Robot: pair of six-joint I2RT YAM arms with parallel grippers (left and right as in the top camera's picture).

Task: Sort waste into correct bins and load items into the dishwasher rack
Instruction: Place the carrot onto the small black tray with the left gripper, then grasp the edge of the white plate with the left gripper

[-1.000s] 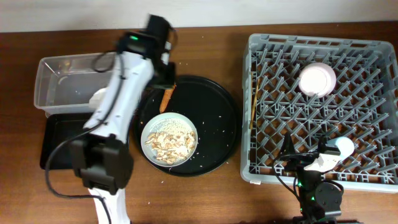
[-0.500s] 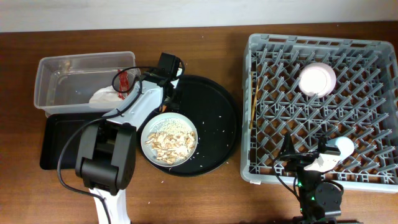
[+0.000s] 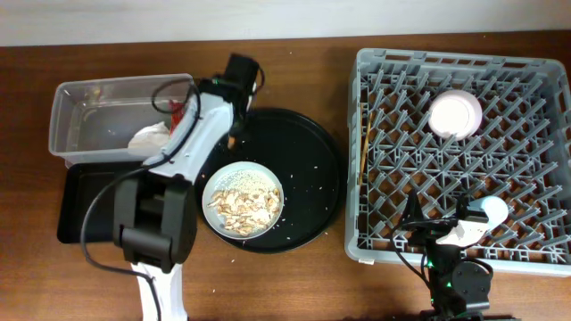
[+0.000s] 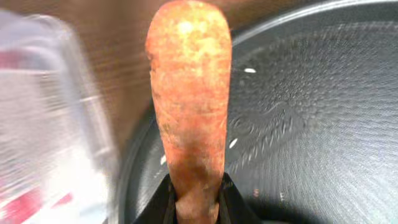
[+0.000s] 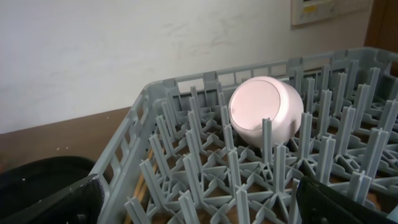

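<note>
My left gripper (image 3: pixel 235 125) is shut on an orange carrot-like food piece (image 4: pixel 189 106) over the left rim of the round black tray (image 3: pixel 312 169), next to the clear tub (image 3: pixel 89 125). The tub holds the white napkin (image 3: pixel 147 138) and red wrapper (image 3: pixel 177 111). The shallow black tray (image 3: pixel 76 209) lies in front of it. The pale plate (image 3: pixel 243 174) carries beige food scraps (image 3: pixel 241 201). The grey rack (image 3: pixel 526 152) holds the pinkish bowl (image 3: pixel 455 114), the cup (image 3: pixel 489 211) and the chopsticks (image 3: pixel 364 143). My right gripper (image 5: pixel 199 208) is open above the rack's front.
Rice-like grains are scattered on the round black tray (image 4: pixel 311 124). The tub's blurred wall (image 4: pixel 56 124) is close to the left of the carrot piece. The rack's upright pegs (image 5: pixel 273 149) stand between my right fingers; the bowl (image 5: pixel 264 112) is beyond them.
My left arm has swung and its gripper has moved down at the round tray's left rim and closed on the carrot piece. The right arm has not moved.
</note>
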